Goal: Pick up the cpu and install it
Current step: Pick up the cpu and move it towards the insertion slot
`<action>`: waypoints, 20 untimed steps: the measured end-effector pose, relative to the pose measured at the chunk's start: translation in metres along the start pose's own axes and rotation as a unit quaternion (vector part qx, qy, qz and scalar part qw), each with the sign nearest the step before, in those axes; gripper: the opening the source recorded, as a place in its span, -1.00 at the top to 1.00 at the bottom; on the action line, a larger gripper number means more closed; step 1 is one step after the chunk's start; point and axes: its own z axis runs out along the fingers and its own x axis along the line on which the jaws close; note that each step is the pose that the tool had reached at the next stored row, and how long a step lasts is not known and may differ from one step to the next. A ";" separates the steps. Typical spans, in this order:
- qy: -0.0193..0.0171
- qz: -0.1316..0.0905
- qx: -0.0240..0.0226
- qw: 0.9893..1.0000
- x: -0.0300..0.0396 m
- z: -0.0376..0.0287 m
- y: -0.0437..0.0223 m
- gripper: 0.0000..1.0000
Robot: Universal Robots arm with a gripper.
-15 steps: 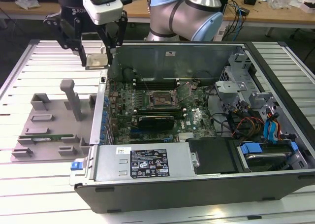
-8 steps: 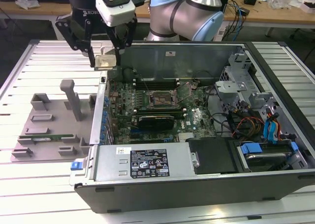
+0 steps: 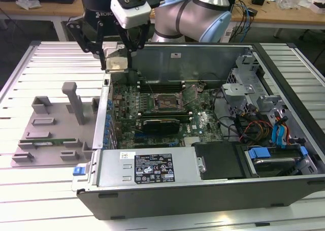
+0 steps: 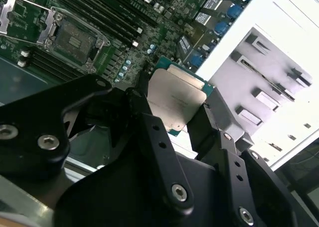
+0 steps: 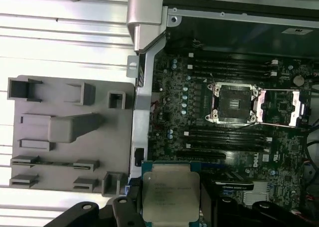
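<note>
Slatted metal table [image 3: 30, 68], wooden bench [image 3: 299, 15] behind, cables [image 3: 244, 11] strewn across it

Arm [image 3: 193, 12] bent over — wrist turned down; tool [image 3: 117, 64] hangs aloft, fingers [image 4: 209, 127] pinching cpu [image 4: 174, 100] by opposite edges.

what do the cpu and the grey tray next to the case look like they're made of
On the cpu, the top looks like silver-grey metal with a satin finish, judging by its soft sheen. The thin rim under it is green, likely circuit board. As for the grey tray, it is probably moulded plastic: matte, evenly grey, with blocky posts and no glint.
</note>
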 end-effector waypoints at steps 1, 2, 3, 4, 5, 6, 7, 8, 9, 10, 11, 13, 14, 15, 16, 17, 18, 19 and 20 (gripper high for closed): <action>0.000 0.000 0.000 1.000 -0.0018 0.0003 -0.0001 -0.09; 0.000 0.000 0.000 1.000 -0.0037 0.0007 -0.0001 -0.09; 0.000 0.000 0.000 1.000 -0.0055 0.0011 -0.0002 -0.09; 0.000 0.000 0.000 1.000 -0.0068 0.0014 -0.0002 -0.09; 0.000 0.000 0.000 1.000 -0.0088 0.0019 -0.0002 -0.09; 0.000 0.000 0.000 1.000 -0.0106 0.0023 -0.0002 -0.09; 0.000 0.000 0.000 1.000 -0.0141 0.0033 -0.0002 -0.09; 0.000 0.000 0.000 1.000 -0.0196 0.0050 0.0001 -0.09; 0.000 0.000 0.000 1.000 -0.0226 0.0062 0.0004 -0.09; 0.000 0.000 0.000 1.000 -0.0256 0.0075 0.0008 -0.09; 0.001 0.000 0.000 1.000 -0.0298 0.0091 0.0014 -0.09; 0.001 0.000 0.000 1.000 -0.0348 0.0110 0.0024 -0.09; 0.001 0.000 0.000 1.000 -0.0364 0.0117 0.0028 -0.09; 0.001 0.000 0.000 1.000 -0.0382 0.0125 0.0033 -0.09; 0.001 0.000 0.000 1.000 -0.0399 0.0133 0.0037 -0.09; 0.001 0.000 0.000 1.000 -0.0418 0.0142 0.0041 -0.09; 0.001 0.000 0.000 1.000 -0.0452 0.0161 0.0046 -0.09; 0.001 0.000 0.000 1.000 -0.0474 0.0172 0.0049 -0.09; 0.001 0.000 0.000 1.000 -0.0503 0.0189 0.0052 -0.09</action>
